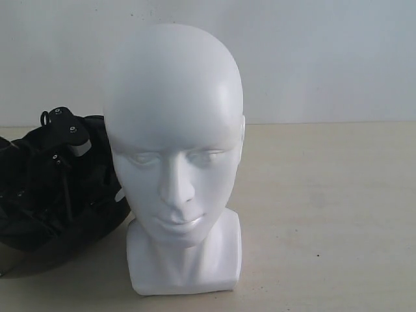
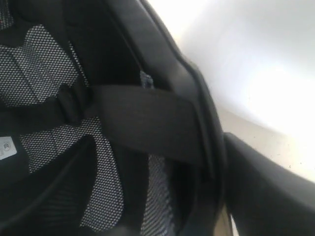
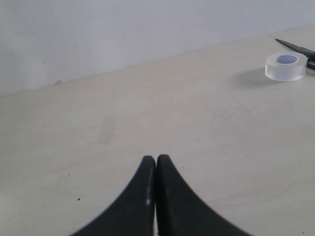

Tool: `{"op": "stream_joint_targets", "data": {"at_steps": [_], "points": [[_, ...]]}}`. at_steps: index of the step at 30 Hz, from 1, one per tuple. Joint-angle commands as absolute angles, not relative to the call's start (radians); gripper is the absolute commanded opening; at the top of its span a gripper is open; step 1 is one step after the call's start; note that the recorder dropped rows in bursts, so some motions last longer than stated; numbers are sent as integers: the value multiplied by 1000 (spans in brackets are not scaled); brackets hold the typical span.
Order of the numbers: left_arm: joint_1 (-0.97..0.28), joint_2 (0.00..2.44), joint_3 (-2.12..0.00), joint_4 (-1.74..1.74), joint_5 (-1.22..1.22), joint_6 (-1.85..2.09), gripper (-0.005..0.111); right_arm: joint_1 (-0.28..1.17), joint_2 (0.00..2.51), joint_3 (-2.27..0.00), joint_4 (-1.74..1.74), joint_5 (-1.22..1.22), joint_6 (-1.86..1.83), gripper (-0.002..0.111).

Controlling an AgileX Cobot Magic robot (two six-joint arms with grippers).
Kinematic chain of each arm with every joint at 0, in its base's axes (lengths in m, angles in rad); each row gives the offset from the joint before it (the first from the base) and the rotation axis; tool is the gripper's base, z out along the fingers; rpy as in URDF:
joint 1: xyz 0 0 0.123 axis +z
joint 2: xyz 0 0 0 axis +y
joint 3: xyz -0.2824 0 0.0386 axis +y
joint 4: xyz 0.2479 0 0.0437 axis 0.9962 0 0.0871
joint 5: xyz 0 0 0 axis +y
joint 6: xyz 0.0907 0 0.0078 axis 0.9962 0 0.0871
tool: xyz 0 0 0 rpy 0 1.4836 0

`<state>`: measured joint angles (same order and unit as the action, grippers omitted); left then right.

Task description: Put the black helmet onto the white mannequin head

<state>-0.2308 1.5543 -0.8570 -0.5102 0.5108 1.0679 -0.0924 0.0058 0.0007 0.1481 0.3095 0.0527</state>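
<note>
Black shell and grey mesh lining of the black helmet (image 2: pixel 167 59) crowded the left jaws, which stood wide apart astride the helmet's rim. One finger (image 2: pixel 268 194) hung outside the shell with a sliver of bench (image 2: pixel 261 140) showing between, so nothing was clamped; the other finger was inside, over the mesh lining. The left arm (image 1: pixel 66 133) reached down from above into the helmet's opening, wrist tilted. A broad chin strap (image 2: pixel 142 118) crossed just ahead of those jaws. The white mannequin head (image 1: pixel 175 156) stood upright on its base just beside the helmet, apart from the left jaws. The right jaws were pressed together, tips touching and holding nothing, low over the bench. Well ahead of them lay a roll of clear tape (image 3: pixel 286 66).
</note>
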Motion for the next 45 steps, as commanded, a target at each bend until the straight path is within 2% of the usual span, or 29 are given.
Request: {"op": "stream_joint_targets", "data": {"at_steps": [1, 7, 39, 42, 45], "points": [[-234, 1560, -862, -508, 508, 1081, 66, -99, 0, 0, 143, 298, 47, 0], [-234, 1560, -862, -508, 521, 1081, 73, -99, 0, 0, 143, 298, 47, 0], [-234, 1654, -862, -473, 445, 1092, 72, -99, 0, 0, 143, 285, 47, 0], [-232, 1654, -862, -475, 436, 1092, 65, -99, 0, 0, 143, 285, 47, 0], [-232, 1654, -862, -473, 431, 1092, 44, -99, 0, 0, 143, 285, 47, 0]]}}
